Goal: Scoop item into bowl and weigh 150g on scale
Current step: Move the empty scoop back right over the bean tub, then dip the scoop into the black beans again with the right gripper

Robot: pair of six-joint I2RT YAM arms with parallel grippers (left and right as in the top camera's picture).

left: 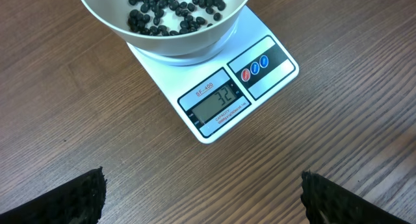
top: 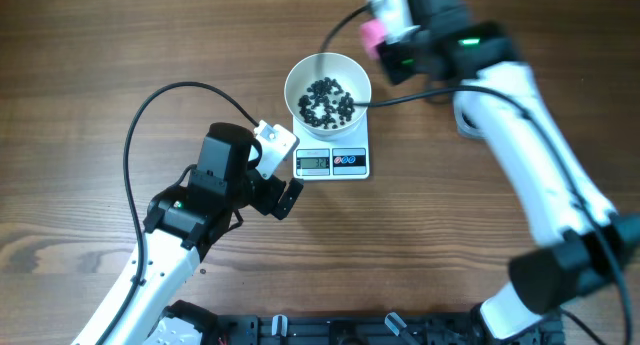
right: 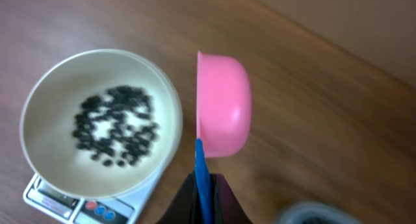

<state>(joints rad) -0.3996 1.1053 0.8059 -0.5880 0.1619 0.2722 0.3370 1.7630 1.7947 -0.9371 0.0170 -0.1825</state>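
Note:
The white bowl [top: 294,77] stands on the small white scale [top: 349,163], with a thin scatter of black beads [top: 328,101] in it. Seen from the left wrist, the scale [left: 166,74] shows 32 under the bowl [left: 175,47] and its beads [left: 174,8]. My left gripper [left: 202,180] hovers open over bare wood just in front of the scale. My right gripper [right: 203,193] is shut on the blue handle [right: 202,164] of a pink scoop [right: 225,104]. The scoop is tipped on its side, just right of the bowl [right: 49,87]; its inside is hidden.
A black cable [top: 410,97] runs from the right arm past the bowl's rim. A blurred grey rounded rim [right: 317,215] shows at the bottom right of the right wrist view. Brown wooden tabletop [top: 80,105] lies all around.

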